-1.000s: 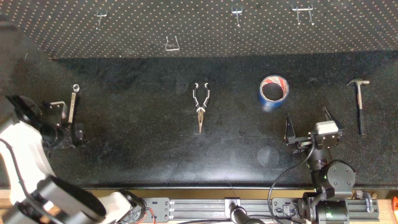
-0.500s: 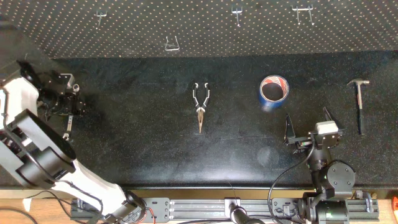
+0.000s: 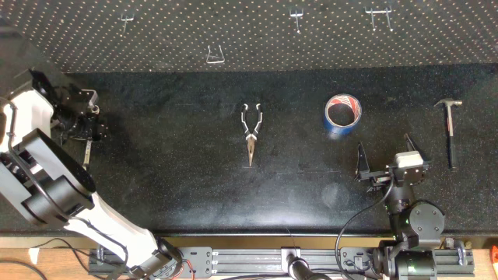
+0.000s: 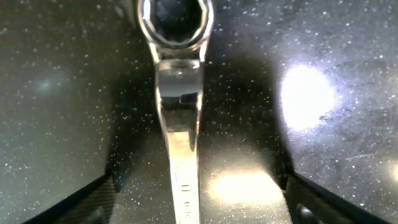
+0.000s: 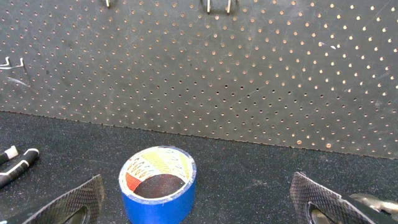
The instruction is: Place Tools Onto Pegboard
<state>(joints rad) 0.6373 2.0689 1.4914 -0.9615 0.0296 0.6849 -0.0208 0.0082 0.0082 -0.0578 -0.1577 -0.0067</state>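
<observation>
Top, left wrist and right wrist views of the table (image 3: 179, 179) below the pegboard (image 3: 249, 35). The left end effector (image 4: 198, 186) stood at the table's far left, low over the wrench (image 4: 180, 124). Its fingers (image 4: 87, 202) were spread wide, one on either side of the shaft, and neither was seen to touch it. The wrench lay flat on the table, its ring end pointing towards the pegboard. The right end effector (image 3: 384, 149) hung near the front edge at the right, wide open and holding nothing, with the pegboard ahead of it. The roll of blue tape (image 5: 158, 183) stood on the table just beyond it, between the lines of its two fingers. The pliers (image 3: 250, 132) lay near the table's middle. The hammer (image 3: 449, 128) lay at the far right, head towards the pegboard. Several wire hooks (image 3: 215, 54) projected from the pegboard, none bearing a tool.
</observation>
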